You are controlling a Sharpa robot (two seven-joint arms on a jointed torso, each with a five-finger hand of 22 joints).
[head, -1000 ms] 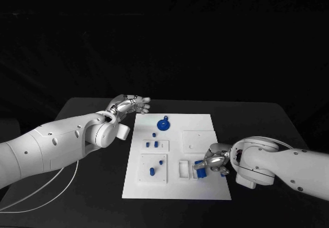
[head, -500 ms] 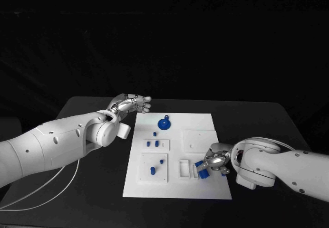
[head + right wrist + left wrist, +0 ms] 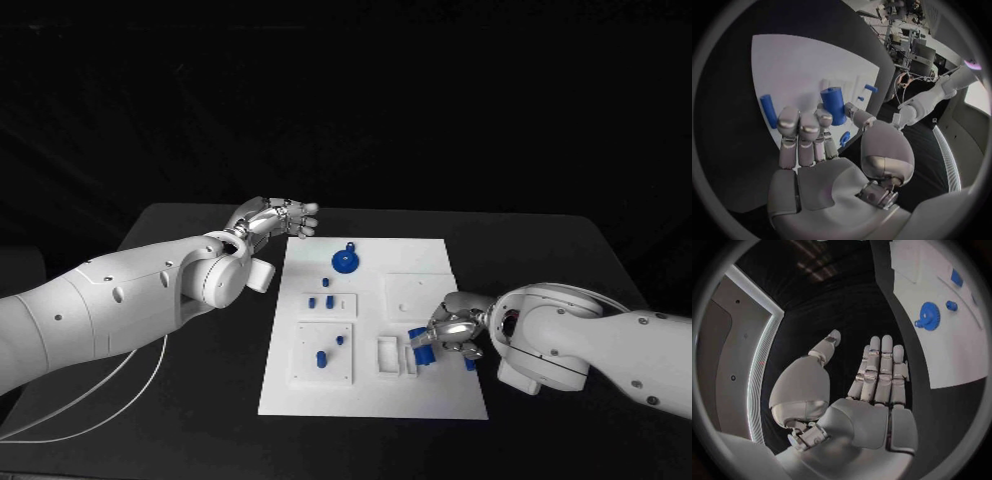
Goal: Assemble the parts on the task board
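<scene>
Task board (image 3: 418, 262) lies flat in the middle of the black counter (image 3: 548, 250), long side running away from the robot.

Left robot hand (image 3: 277, 218) hovers over the counter just off the board's far left corner. Wrist view: fingers (image 3: 879, 367) straight and side by side, thumb angled apart, palm empty. It holds nothing.

Right robot hand (image 3: 450, 335) sits over the near right part of the board. Wrist view: fingers (image 3: 801, 122) curled forward, with a blue cylinder part (image 3: 834, 105) close between fingertips and thumb. Whether the cylinder is pinched or only touched I cannot tell. A second blue bar part (image 3: 769, 110) lies on the board just beside the fingertips.

Other parts, head view:
- blue gear (image 3: 346, 262) lies flat at the far end of the board, with a small blue peg (image 3: 348, 247) just in front of it.
- small blue pieces (image 3: 320, 301) stand in a left-side block near the middle.
- two blue pegs (image 3: 330, 349) stand in the larger near-left block.
- a white rectangular frame (image 3: 387, 354) lies beside the right hand, on its left.
</scene>
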